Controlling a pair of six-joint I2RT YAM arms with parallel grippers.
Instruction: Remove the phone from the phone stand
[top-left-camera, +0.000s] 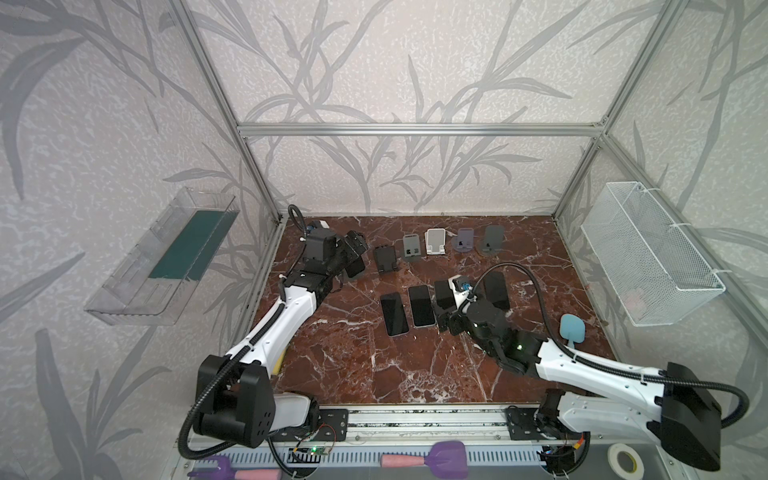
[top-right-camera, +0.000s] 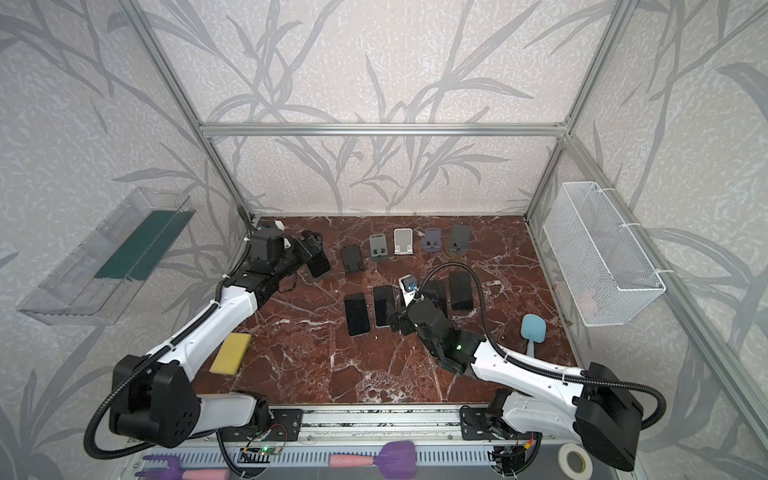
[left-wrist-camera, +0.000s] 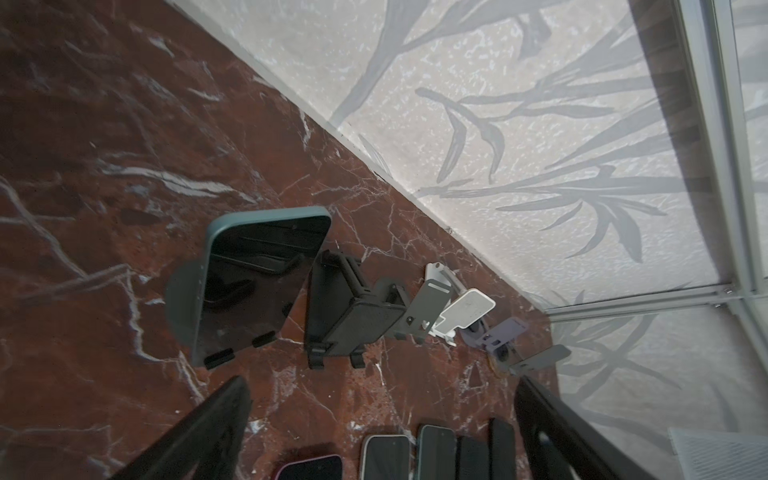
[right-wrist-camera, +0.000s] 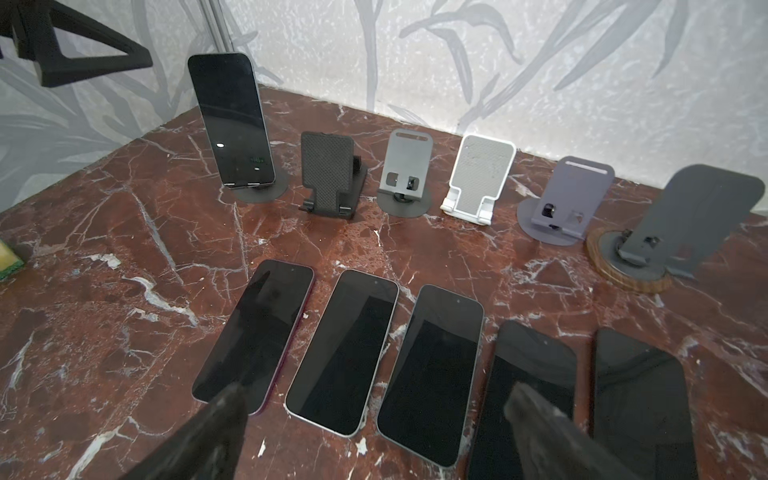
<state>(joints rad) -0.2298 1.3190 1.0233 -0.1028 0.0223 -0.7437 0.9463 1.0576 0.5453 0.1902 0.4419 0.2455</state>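
Observation:
A dark phone (right-wrist-camera: 230, 120) leans upright on a round-based grey phone stand (right-wrist-camera: 266, 192) at the left end of the back row. In the left wrist view the phone (left-wrist-camera: 257, 282) shows with a teal edge, on its stand (left-wrist-camera: 179, 299). My left gripper (top-left-camera: 360, 248) (left-wrist-camera: 382, 384) hovers open just above and in front of this phone (top-right-camera: 320, 266), apart from it. My right gripper (top-left-camera: 445, 322) (right-wrist-camera: 378, 392) is open and empty, well above several phones lying flat (right-wrist-camera: 345, 353).
Several empty stands line the back: black (top-left-camera: 384, 259), grey (top-left-camera: 411, 247), white (top-left-camera: 435, 241), purple (top-left-camera: 465, 240), dark grey (top-left-camera: 493, 240). A yellow sponge (top-right-camera: 230, 348) lies under the left arm. A blue spatula (top-left-camera: 572, 328) lies at the right, below a wire basket (top-left-camera: 648, 253).

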